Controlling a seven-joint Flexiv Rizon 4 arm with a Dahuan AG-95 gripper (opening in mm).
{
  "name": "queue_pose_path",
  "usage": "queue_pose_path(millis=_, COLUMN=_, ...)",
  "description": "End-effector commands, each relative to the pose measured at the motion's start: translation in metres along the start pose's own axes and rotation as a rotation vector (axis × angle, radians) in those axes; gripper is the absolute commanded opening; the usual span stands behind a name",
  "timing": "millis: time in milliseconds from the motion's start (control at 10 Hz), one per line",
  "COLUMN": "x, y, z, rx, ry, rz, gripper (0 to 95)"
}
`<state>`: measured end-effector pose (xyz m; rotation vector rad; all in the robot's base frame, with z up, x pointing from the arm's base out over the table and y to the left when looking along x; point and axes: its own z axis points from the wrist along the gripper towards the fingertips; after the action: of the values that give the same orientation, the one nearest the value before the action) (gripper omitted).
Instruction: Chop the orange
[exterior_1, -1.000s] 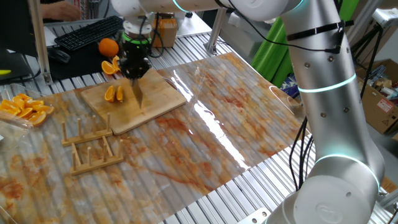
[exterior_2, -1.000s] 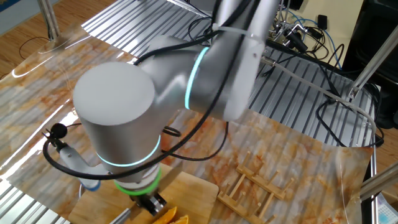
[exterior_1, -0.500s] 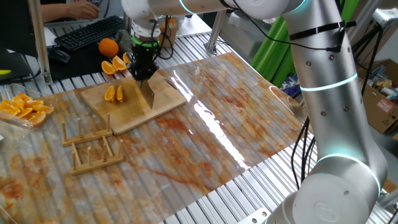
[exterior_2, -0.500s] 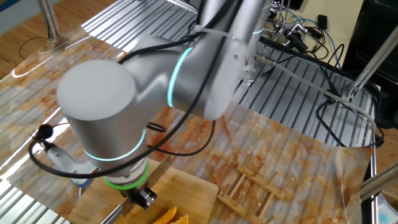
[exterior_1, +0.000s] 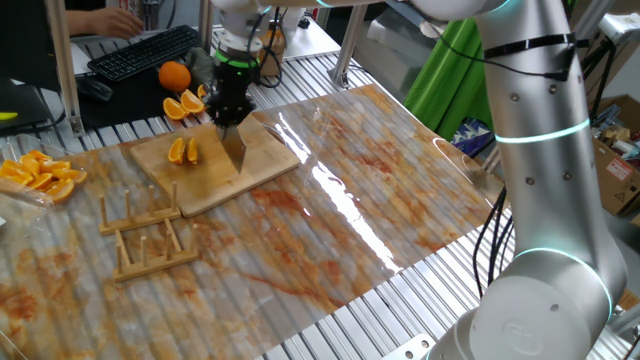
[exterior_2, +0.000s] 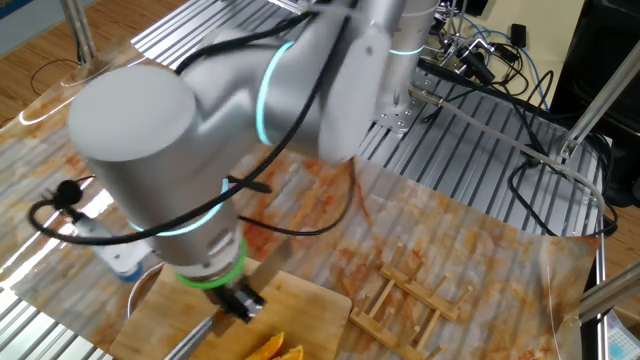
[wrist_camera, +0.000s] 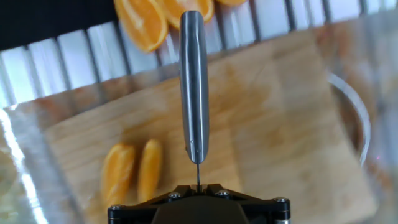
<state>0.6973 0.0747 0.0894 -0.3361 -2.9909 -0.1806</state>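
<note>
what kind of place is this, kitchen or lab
Most likely a robotics lab, not a kitchen: a bamboo board sits on a table of metal slats, with a keyboard behind it and loose cables and cardboard boxes around.

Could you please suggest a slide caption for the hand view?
Claw shut on a knife above the bamboo board, with two orange wedges lying side by side on it.

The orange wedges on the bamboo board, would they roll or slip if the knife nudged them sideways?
The two orange wedges lie on their sides, so they'd probably slide, not roll. Cut flesh looks moist, so likely slippery on the bamboo board. Probably soft and easily squashed.
</note>
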Motion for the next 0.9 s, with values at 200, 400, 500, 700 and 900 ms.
queue_pose_path(millis=200, x=0.046, y=0.043, z=-0.022, rx=0.035, ry=-0.035, rz=0.072, gripper=0.0)
queue_pose_path(millis=400, x=0.068, y=0.058, z=-0.031, rx=0.038, ry=-0.043, rz=0.084, gripper=0.0)
queue_pose_path(millis=500, x=0.083, y=0.065, z=-0.035, rx=0.04, ry=-0.047, rz=0.089, gripper=0.0)
queue_pose_path(millis=700, x=0.104, y=0.076, z=-0.039, rx=0.04, ry=-0.053, rz=0.094, gripper=0.0)
queue_pose_path(millis=900, x=0.118, y=0.087, z=-0.037, rx=0.037, ry=-0.07, rz=0.11, gripper=0.0)
